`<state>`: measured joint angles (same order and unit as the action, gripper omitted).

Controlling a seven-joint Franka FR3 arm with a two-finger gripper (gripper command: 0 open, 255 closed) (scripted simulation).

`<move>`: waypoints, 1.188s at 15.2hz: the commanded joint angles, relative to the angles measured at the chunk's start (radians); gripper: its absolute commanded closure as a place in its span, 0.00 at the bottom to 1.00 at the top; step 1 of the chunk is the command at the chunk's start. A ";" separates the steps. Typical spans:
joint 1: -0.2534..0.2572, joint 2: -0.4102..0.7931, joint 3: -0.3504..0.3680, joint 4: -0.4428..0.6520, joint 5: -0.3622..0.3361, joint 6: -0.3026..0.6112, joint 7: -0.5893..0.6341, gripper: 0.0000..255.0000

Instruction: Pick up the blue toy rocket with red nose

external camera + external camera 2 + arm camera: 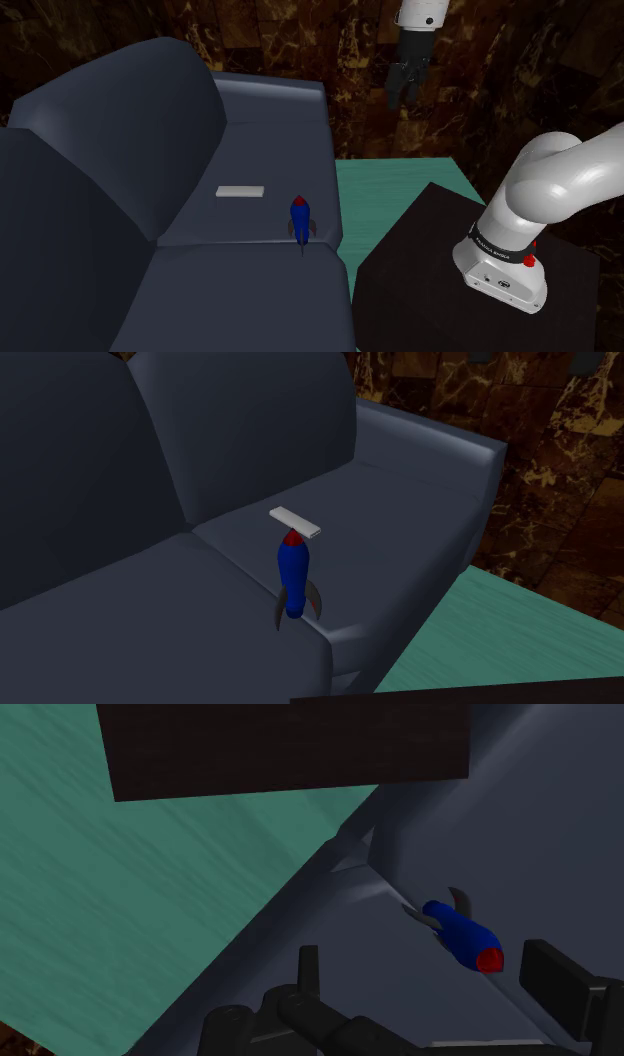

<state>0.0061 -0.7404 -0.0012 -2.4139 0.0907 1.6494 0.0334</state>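
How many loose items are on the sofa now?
2. The blue rocket stands upright at the front edge of the sofa seat; a flat white bar lies behind it, toward the backrest. More may lie off-frame.

Readable text: none.
Arm band (497, 247): faint pale lettering, too small to make out.

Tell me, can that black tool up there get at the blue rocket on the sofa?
Probably yes. The rocket stands upright near the front edge of the sofa with nothing over it; the white slab lies apart, and the tool hangs open higher up.
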 commanded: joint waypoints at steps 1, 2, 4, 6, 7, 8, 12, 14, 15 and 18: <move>0.000 0.000 0.000 0.000 0.000 0.000 0.000 0.00; 0.001 -0.027 0.027 -0.042 0.009 0.035 0.038 0.00; 0.004 -0.075 0.085 -0.121 0.028 0.104 0.115 0.00; 0.010 -0.111 0.148 -0.192 0.051 0.174 0.195 0.00; 0.014 -0.125 0.182 -0.224 0.063 0.210 0.235 0.00; 0.018 -0.135 0.217 -0.254 0.075 0.247 0.277 0.00; 0.034 -0.136 0.372 -0.347 0.125 0.401 0.452 0.00; 0.035 -0.111 0.459 -0.377 0.145 0.483 0.545 0.00; 0.031 -0.092 0.505 -0.387 0.154 0.525 0.594 0.00; -0.005 -0.013 0.656 -0.399 0.162 0.652 0.748 0.00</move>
<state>0.0156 -0.7829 0.6006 -2.8137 0.2509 2.2559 0.7220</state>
